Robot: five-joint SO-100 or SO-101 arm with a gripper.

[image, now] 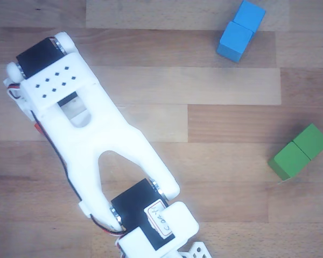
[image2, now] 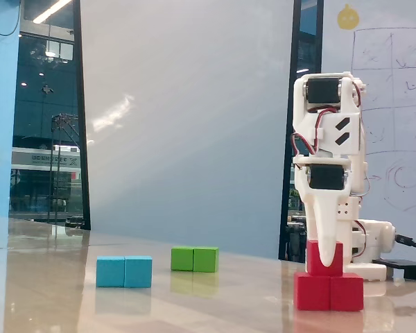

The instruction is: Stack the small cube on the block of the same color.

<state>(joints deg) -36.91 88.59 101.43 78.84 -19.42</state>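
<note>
In the fixed view the red block (image2: pixel 329 292) lies on the table at the right, and the small cube (image2: pixel 335 258) sits on top of it. My gripper (image2: pixel 324 263) points straight down onto the cube. One white finger (image2: pixel 324 232) covers the middle of the cube's front face, and the other finger is hidden behind it. I cannot see how the jaws stand. In the other view, from above, the white arm (image: pixel 91 134) covers both red pieces and the fingertips.
A blue two-cube block (image2: pixel 124 271) (image: pixel 240 30) and a green one (image2: pixel 195 259) (image: pixel 299 151) lie on the wooden table (image: pixel 204 86), left of the arm in the fixed view. The arm's base (image2: pixel 371 243) stands behind the red stack.
</note>
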